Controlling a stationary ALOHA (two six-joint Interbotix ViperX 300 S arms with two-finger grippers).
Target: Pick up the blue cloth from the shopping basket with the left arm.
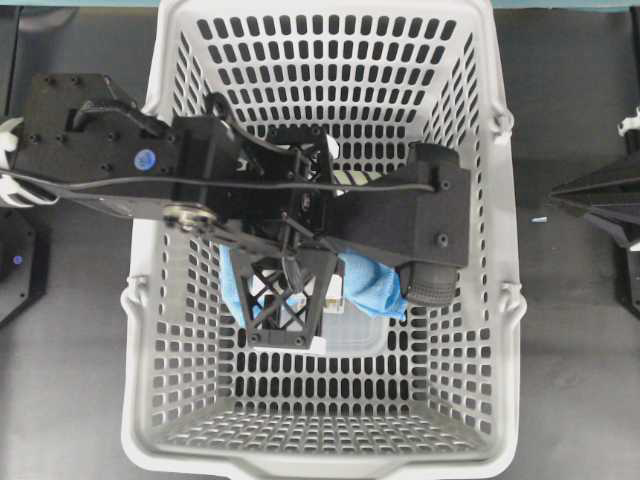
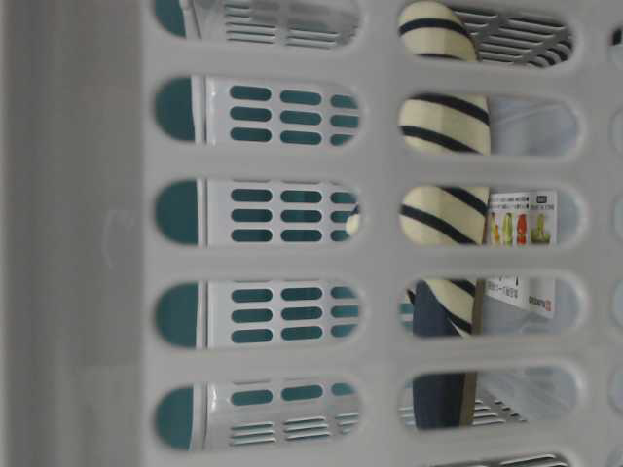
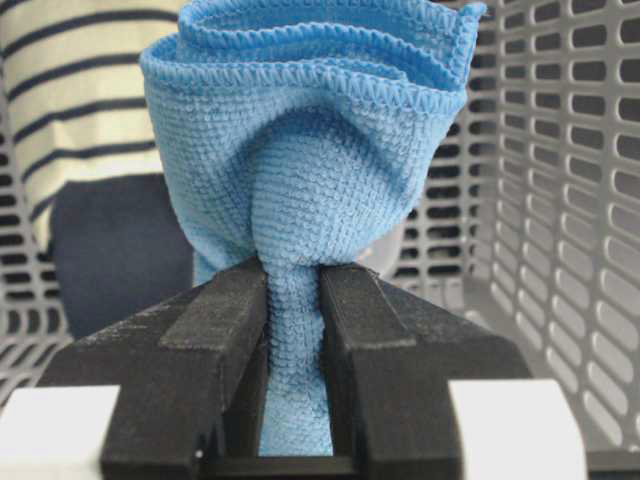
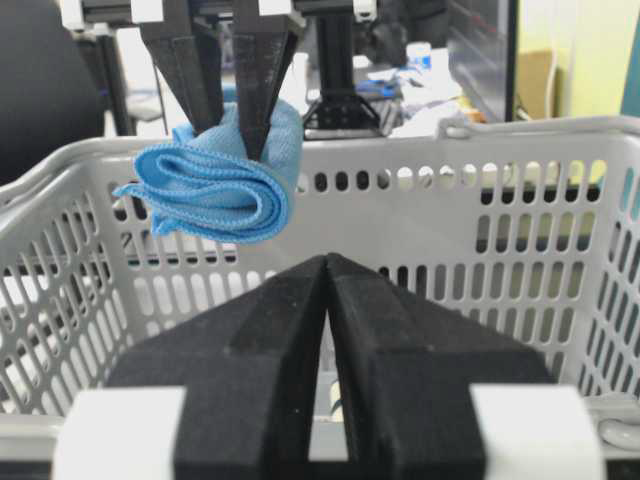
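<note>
Behind the left gripper (image 3: 293, 330) sits a cream-and-navy striped slipper (image 3: 75, 110); gripper's clamped tight on the soft light-blue cloth (image 3: 300, 170), right gripper (image 4: 328, 300) pressed together, nothing in it.

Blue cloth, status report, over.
Left gripper shut on blue cloth, lifted above shopping basket rim. Right gripper shut, empty. Nothing in the way.

– What sort of place is this?
– A robotics lab, by the look of it: two black robot arms flank a dark tabletop (image 1: 70, 300) holding a grey shopping basket (image 1: 480, 300)
– Anything beyond the bench?
– A cluttered desk (image 4: 400, 90) and a dark monitor (image 4: 482, 55) behind the basket
</note>
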